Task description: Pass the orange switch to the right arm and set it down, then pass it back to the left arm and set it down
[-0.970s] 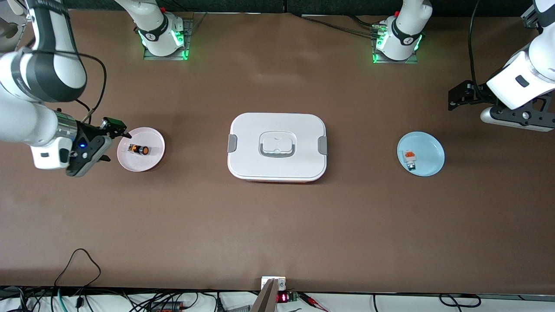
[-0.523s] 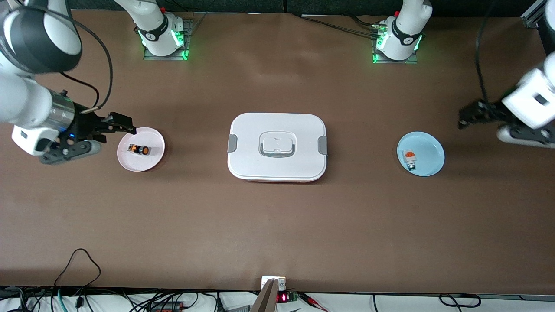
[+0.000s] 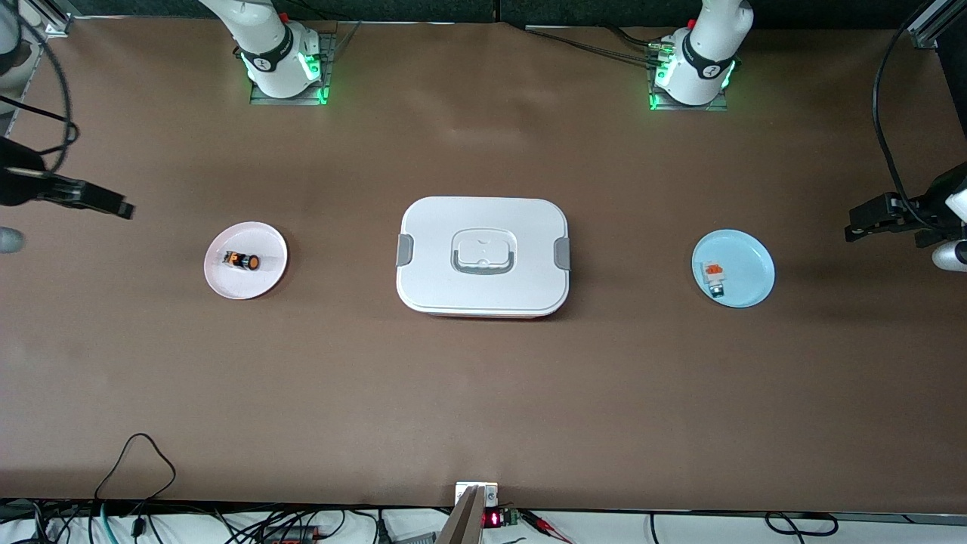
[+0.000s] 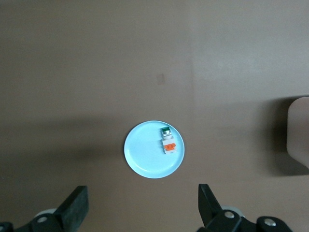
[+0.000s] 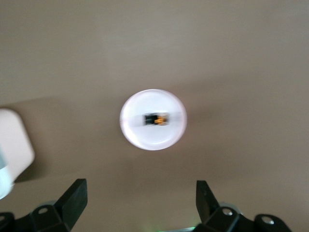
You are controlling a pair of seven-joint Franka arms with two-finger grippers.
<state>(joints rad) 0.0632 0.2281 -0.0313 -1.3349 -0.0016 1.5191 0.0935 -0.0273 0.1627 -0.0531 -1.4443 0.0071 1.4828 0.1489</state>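
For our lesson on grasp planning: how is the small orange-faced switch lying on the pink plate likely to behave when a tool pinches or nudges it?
The orange switch lies on its side and looks cylindrical, so a nudge would probably roll it across the pink plate. It is tiny beside the plate, so likely light and easily knocked away. Its body looks rigid, so a pinch should not deform it, though it might slip.

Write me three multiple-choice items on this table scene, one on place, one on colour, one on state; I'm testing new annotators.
1. Where does the orange switch lie?
A. on the pink plate
B. on the box
C. on the bare table

2. What colour is the plate toward the left arm's end of the table?
A. pink
B. blue
C. green

3. How is the box?
A. lid off
B. tipped over
C. lid on

Answers: 1 A, the switch rests inside the pink plate's rim; 2 B, that plate is pale blue; 3 C, the lid sits flat between its side latches.
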